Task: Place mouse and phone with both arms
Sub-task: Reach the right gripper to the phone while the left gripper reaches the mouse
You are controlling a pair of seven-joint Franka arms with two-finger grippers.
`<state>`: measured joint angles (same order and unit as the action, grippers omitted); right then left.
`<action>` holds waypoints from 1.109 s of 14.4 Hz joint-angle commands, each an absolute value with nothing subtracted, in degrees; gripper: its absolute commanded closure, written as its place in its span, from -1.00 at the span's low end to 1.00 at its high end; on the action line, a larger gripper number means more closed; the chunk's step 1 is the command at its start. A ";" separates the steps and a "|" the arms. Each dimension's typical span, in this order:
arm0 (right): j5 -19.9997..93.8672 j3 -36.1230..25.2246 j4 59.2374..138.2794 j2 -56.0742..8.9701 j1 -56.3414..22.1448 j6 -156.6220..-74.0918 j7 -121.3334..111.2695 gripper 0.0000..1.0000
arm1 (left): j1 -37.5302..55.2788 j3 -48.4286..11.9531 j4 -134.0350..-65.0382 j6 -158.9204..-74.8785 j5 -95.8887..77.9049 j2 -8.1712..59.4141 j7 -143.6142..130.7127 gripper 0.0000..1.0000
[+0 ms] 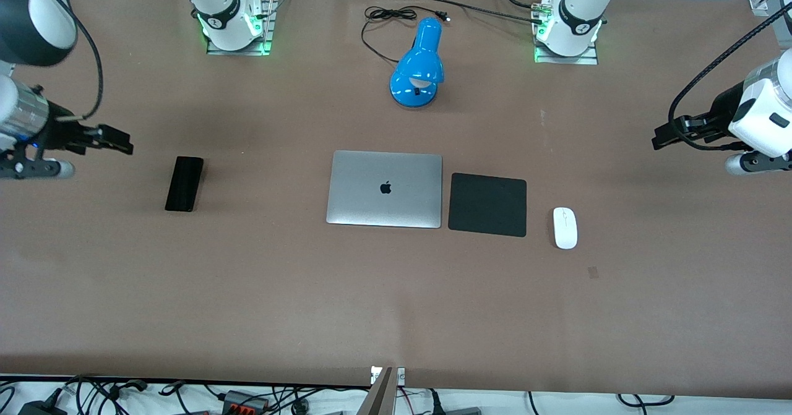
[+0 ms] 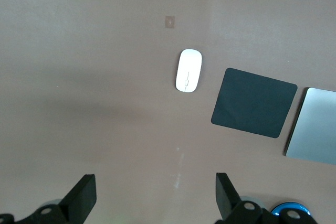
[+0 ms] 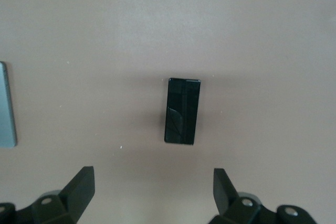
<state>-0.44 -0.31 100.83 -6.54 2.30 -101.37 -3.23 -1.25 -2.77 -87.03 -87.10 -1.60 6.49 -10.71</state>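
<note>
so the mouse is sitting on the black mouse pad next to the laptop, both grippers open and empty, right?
Not quite: the mouse lies on the bare table beside the mouse pad, apart from it, as the front view shows. The pad does sit next to the laptop, and both grippers are open and empty.

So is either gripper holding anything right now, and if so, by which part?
Nothing is held. The left gripper hangs open above the table near the mouse; the right gripper hangs open near the phone. Both lie untouched.
</note>
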 commanded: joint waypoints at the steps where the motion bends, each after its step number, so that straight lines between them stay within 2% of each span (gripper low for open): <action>1: -0.88 -0.09 108.08 -6.15 2.55 -108.87 -3.43 -1.00 | -1.85 -2.90 -87.01 -86.40 -2.99 5.89 -9.40 -1.00; 5: -4.66 -0.09 111.62 -10.00 2.46 -115.92 -2.81 -1.00 | -1.49 -3.16 -86.75 -87.97 -2.99 10.70 -9.32 -1.00; 9: -4.83 -0.09 111.71 -15.46 2.64 -118.12 -2.81 -1.00 | -0.62 -3.60 -79.46 -95.35 -2.73 23.71 -9.49 -1.00; 12: -4.92 -0.26 111.71 -20.28 2.90 -121.02 -2.81 -1.00 | -0.18 -3.60 -80.32 -105.62 -1.85 31.09 -9.49 -1.00; 16: -4.83 -0.44 111.71 -25.04 4.56 -124.36 -2.64 -1.00 | 0.00 -3.52 -80.24 -111.88 -1.76 38.66 -9.49 -1.00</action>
<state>-3.94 -0.80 111.91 -23.45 3.04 -122.86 -3.09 -0.12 -3.52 -82.79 -111.06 -1.68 35.62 -10.56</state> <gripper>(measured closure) 0.000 0.000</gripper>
